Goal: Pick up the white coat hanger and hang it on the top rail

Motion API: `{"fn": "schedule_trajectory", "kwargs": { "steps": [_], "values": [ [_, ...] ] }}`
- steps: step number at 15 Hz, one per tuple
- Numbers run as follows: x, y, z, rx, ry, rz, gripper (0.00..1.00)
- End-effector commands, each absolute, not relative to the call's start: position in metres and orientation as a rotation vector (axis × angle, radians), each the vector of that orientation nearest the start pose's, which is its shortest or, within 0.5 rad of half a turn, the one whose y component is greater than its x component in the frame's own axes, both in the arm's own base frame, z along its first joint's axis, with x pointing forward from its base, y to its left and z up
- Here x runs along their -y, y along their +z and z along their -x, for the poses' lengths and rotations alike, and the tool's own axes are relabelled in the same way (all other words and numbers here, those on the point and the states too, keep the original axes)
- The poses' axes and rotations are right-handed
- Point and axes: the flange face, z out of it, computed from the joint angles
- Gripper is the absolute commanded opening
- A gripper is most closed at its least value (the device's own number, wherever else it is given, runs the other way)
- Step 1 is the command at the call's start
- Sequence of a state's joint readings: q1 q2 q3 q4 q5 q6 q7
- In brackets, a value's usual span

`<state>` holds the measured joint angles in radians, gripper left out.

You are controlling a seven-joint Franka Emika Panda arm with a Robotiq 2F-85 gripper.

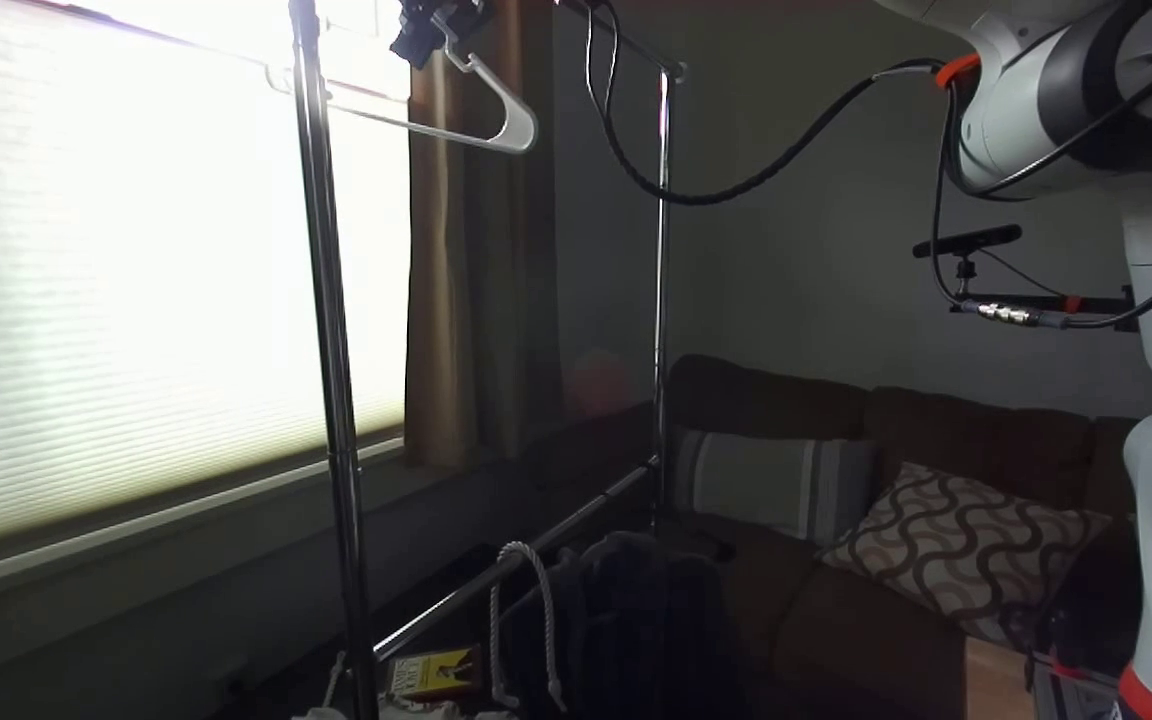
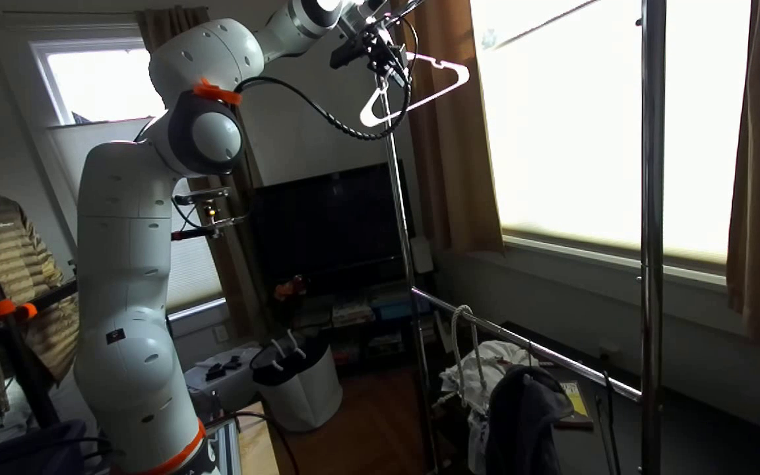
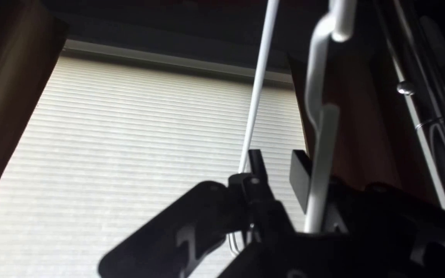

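White coat hanger (image 3: 321, 166) runs through your wrist view, one sloping arm crossing in front of a finger pad (image 3: 299, 179); the tips of the gripper (image 3: 277, 158) stand apart, window shade (image 3: 149, 135) showing between, and whether the hanger is pinched deeper down you cannot tell. In an exterior view it is just under the gripper; the top rail (image 1: 628, 38) climbs out of frame, any hook contact hidden. In an exterior view its lower bar slants across a rack pole (image 2: 402, 211). Expect a light, stiff, smooth piece, prone to pivot; your surest hold is probably near the hook's base.
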<state>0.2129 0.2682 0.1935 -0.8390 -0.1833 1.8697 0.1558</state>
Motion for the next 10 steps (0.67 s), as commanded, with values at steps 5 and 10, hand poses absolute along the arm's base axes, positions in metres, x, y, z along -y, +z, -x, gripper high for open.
{"fn": "schedule_trajectory", "kwargs": {
  "steps": [5,10],
  "values": [
    [-0.178,0.903,-0.524,0.246,-1.279,2.672,0.86],
    [-0.14,0.917,-0.482,0.13,-1.322,2.721,1.0]
  ]
}}
